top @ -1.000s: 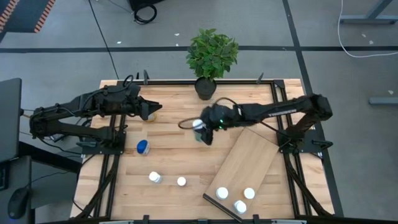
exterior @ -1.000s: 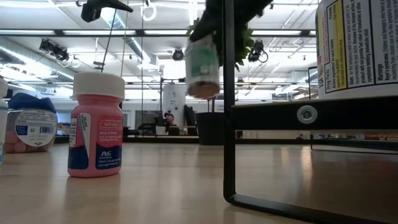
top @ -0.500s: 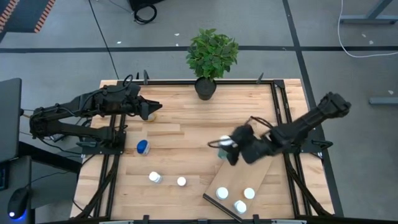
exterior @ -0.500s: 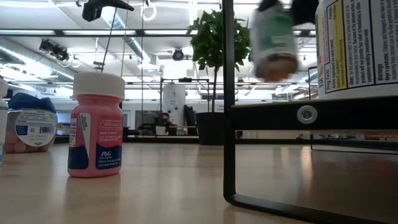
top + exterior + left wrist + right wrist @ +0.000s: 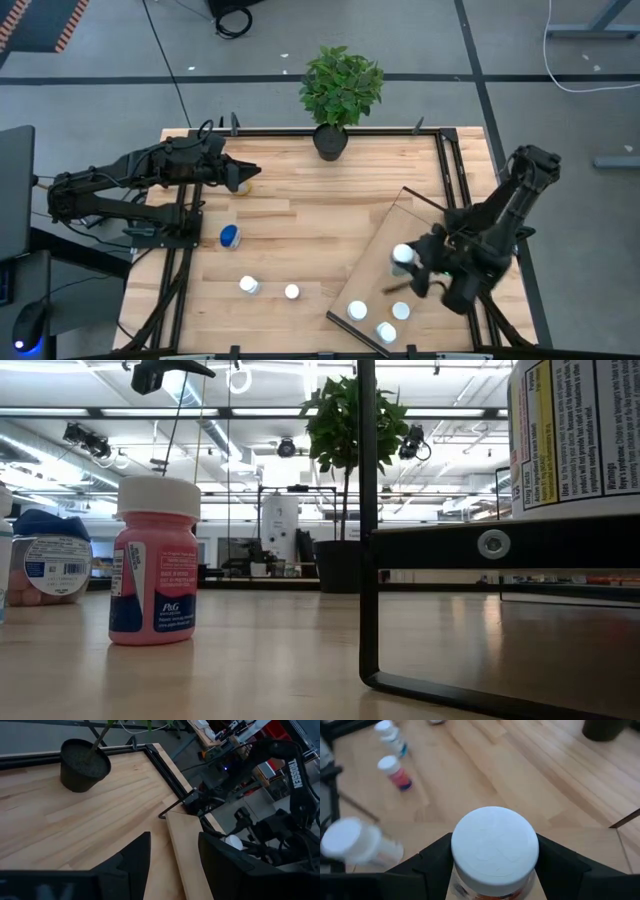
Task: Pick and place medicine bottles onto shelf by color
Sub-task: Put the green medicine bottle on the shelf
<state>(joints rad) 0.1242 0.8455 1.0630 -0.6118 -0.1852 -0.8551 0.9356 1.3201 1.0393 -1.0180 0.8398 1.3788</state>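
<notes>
My right gripper [image 5: 408, 264] hangs over the shelf [image 5: 385, 250], a light-wood board lying slantwise at the table's near right. It is shut on a white-capped medicine bottle [image 5: 495, 845]. Three white-capped bottles [image 5: 357, 311] stand on the shelf's near end. A blue-capped bottle [image 5: 229, 236] and two white-capped ones [image 5: 248, 285] rest on the tabletop at the near left. My left gripper [image 5: 243, 178] waits raised at the far left, open, with nothing between its fingers [image 5: 135, 860]. My right gripper pinches the bottle between its two fingers [image 5: 432, 862], one on each side, at or just under the white cap [image 5: 465, 870]. The cap hides the exact place. The fingers come slanting down from the table's right. The bottle is lifted clear over the shelf, cap uppermost.
A potted plant [image 5: 340, 90] stands at the far edge's middle. In the low view a pink white-capped bottle [image 5: 155, 565] stands on the tabletop, and the shelf's dark trim [image 5: 490, 545] and thin black leg [image 5: 368, 520] are close by. Bare wood lies mid-table.
My right gripper has swung with its bottle from mid-table, near the plant, toward the near right edge, and is now over the shelf. Its wrist turned on the way. The bottle stayed clear of the table and passed out of the low view.
</notes>
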